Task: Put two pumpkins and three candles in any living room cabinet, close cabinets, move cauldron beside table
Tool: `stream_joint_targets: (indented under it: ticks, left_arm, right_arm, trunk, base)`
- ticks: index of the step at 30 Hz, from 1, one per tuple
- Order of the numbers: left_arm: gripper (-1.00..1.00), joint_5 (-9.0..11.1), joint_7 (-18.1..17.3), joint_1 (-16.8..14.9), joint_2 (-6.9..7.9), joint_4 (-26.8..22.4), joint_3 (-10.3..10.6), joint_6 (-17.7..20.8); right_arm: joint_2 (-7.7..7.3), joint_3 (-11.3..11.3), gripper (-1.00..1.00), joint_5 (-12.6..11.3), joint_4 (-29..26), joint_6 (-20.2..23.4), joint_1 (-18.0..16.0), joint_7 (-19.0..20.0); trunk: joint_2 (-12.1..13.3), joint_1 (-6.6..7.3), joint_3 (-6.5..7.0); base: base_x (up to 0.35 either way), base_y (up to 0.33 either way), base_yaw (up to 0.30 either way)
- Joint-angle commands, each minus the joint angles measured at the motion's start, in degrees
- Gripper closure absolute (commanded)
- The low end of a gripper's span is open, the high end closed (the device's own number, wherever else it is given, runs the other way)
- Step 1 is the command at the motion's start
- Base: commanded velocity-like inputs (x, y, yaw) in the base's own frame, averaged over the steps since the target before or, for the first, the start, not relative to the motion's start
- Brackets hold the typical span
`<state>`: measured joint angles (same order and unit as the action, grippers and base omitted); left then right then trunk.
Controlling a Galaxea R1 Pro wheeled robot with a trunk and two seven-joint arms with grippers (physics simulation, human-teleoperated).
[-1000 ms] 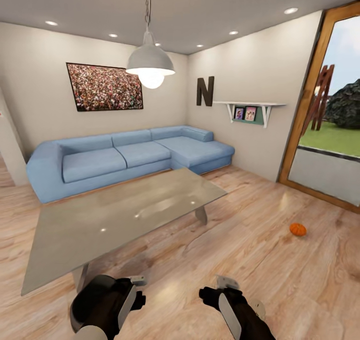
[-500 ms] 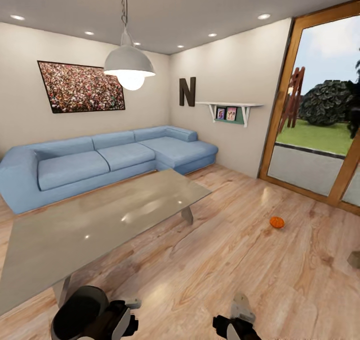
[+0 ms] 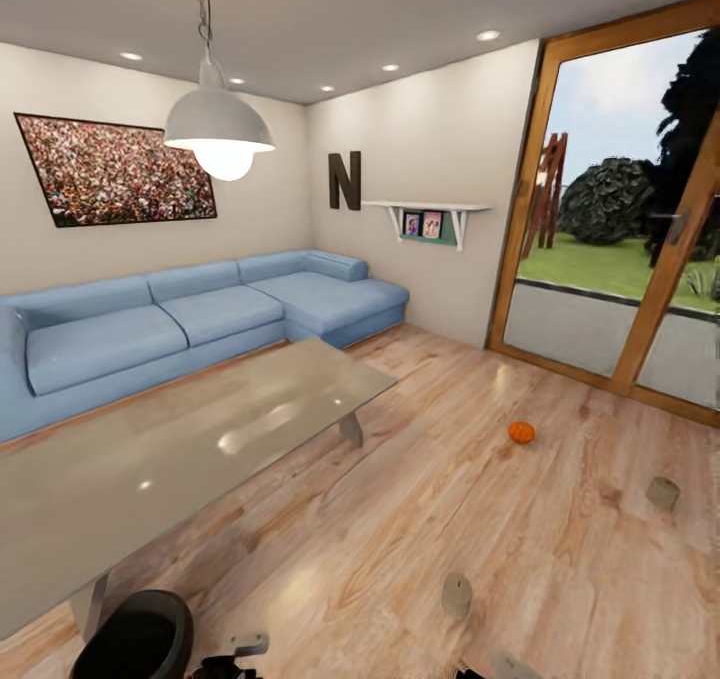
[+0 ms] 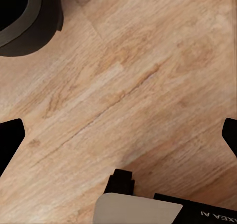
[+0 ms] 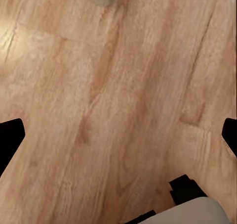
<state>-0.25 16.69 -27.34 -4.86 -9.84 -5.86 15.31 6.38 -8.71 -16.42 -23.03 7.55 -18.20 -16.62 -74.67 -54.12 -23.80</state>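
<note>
Both grippers spread, empty; pumpkin [image 3: 521, 432] and two candles [image 3: 457, 595] [image 3: 662, 492] lie loose on floor [image 3: 400, 519], awaiting pickup

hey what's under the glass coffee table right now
Under the glass coffee table the wood floor and a grey leg show. The black cauldron sits by its near edge. The top hides most of the floor below it.

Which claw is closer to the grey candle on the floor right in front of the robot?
Right. The near candle stands ahead of the right claw, at the edge of its wrist view. The left claw hangs beside the black cauldron, farther from the candle.
</note>
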Motion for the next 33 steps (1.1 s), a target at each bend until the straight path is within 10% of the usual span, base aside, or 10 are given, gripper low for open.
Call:
stream_joint_targets:
  ticks: [1,14,33]
  left_arm:
    - [-1.0,-0.01,0.0,0.0,-0.01,0.91,0.03,-1.13]
    - [-1.0,-0.19,-0.29,0.12,1.83,2.53,0.13,-3.75]
    - [-1.0,-0.19,-0.6,0.27,1.74,2.63,0.23,-4.41]
  right_arm:
    - [-0.02,-0.08,-1.0,0.0,0.67,-1.04,0.0,-0.03]
    - [-0.05,-0.34,-1.0,-0.01,2.68,-3.19,0.01,-0.09]
    - [-0.05,-5.62,-1.0,-0.36,6.69,-3.75,0.23,0.14]
  trunk:
    - [0.41,0.23,0.13]
    - [5.63,3.08,1.62]
    - [5.63,3.08,0.92]
  base:
    - [0.0,0.0,-0.213]
    - [0.0,0.0,-0.209]
    - [0.0,0.0,-0.103]
